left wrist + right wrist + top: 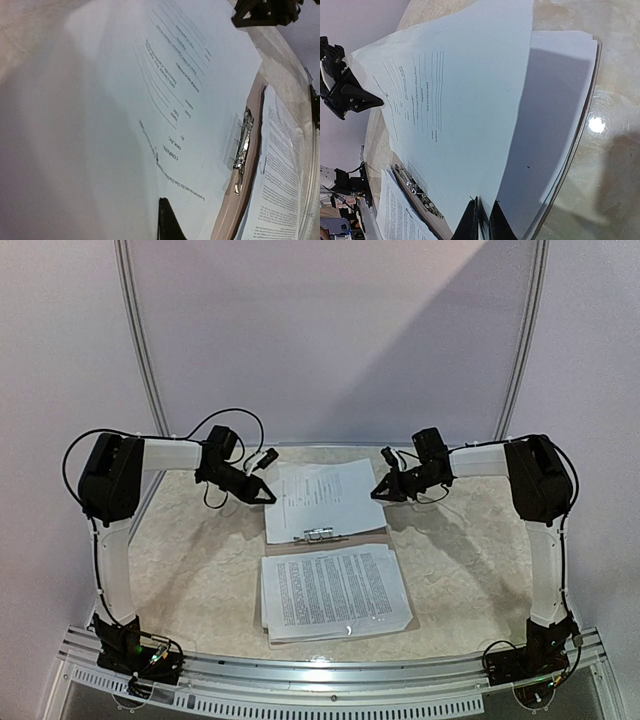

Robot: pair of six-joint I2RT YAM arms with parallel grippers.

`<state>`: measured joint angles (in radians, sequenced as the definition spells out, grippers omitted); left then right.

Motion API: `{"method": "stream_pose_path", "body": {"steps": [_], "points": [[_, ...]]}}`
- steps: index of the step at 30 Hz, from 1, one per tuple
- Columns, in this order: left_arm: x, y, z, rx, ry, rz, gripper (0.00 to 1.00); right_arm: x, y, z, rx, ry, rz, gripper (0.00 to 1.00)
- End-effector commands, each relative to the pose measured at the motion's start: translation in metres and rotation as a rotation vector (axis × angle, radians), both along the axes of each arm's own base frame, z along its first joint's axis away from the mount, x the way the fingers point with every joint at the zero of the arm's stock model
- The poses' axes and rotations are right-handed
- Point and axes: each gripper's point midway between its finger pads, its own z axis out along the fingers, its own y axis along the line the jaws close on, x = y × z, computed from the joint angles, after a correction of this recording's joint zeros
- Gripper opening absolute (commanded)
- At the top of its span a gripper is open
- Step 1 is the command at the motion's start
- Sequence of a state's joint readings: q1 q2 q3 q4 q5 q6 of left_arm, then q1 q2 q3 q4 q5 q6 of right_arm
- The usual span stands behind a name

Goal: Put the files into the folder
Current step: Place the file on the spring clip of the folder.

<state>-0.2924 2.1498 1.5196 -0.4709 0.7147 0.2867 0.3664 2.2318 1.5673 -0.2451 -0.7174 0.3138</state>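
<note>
The folder point(287, 546) lies open on the table, tan-brown, with a metal clip point(318, 533) at its spine. Files cover both halves: a densely printed stack point(335, 592) on the near half and a sparsely printed top sheet point(322, 495) on the far half. My left gripper point(268, 495) is at that sheet's left edge. In the left wrist view the sheet point(150, 100) drapes over the gripper point(161, 210), leaving one finger point(168, 222) visible. My right gripper point(380, 490) pinches the sheet's right edge point(470, 100) between nearly closed fingers point(469, 222), lifting it above the white sheets below point(555, 115).
The table top is mottled beige stone point(190, 550). A metal rail point(330, 675) runs along the near edge between the arm bases. White curved walls rise behind the table. Bare stone lies left and right of the folder.
</note>
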Motion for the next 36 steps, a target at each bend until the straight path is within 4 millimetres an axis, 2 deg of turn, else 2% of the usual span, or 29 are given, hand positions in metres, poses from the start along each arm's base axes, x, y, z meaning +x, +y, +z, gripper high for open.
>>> {"method": "stream_pose_path", "body": {"steps": [1, 4, 9, 14, 23, 28, 32, 36], "points": [[-0.002, 0.004, -0.012, 0.042, 0.007, -0.002, 0.05, 0.002, 0.0, -0.011, 0.004, 0.023, -0.004, 0.08], [-0.001, 0.005, -0.014, 0.051, 0.006, 0.002, 0.09, 0.001, -0.001, -0.014, -0.003, 0.033, -0.008, 0.08], [0.001, 0.004, -0.011, 0.049, -0.001, 0.001, 0.27, 0.002, -0.007, -0.018, -0.053, 0.037, -0.026, 0.08], [-0.002, 0.006, -0.013, 0.064, 0.011, 0.0, 0.34, 0.002, -0.011, -0.018, -0.084, 0.034, -0.025, 0.14], [0.0, 0.024, -0.019, 0.18, 0.023, 0.052, 0.71, 0.005, -0.032, -0.017, -0.216, 0.03, -0.095, 0.2], [0.003, 0.03, -0.013, 0.222, -0.011, 0.065, 0.73, 0.002, -0.041, -0.013, -0.258, 0.019, -0.125, 0.21], [0.004, 0.033, -0.002, 0.235, -0.042, 0.061, 0.74, 0.006, -0.048, -0.002, -0.282, -0.014, -0.169, 0.21], [0.006, 0.041, 0.01, 0.251, -0.079, 0.09, 0.73, 0.008, -0.061, -0.005, -0.352, -0.032, -0.231, 0.2]]}}
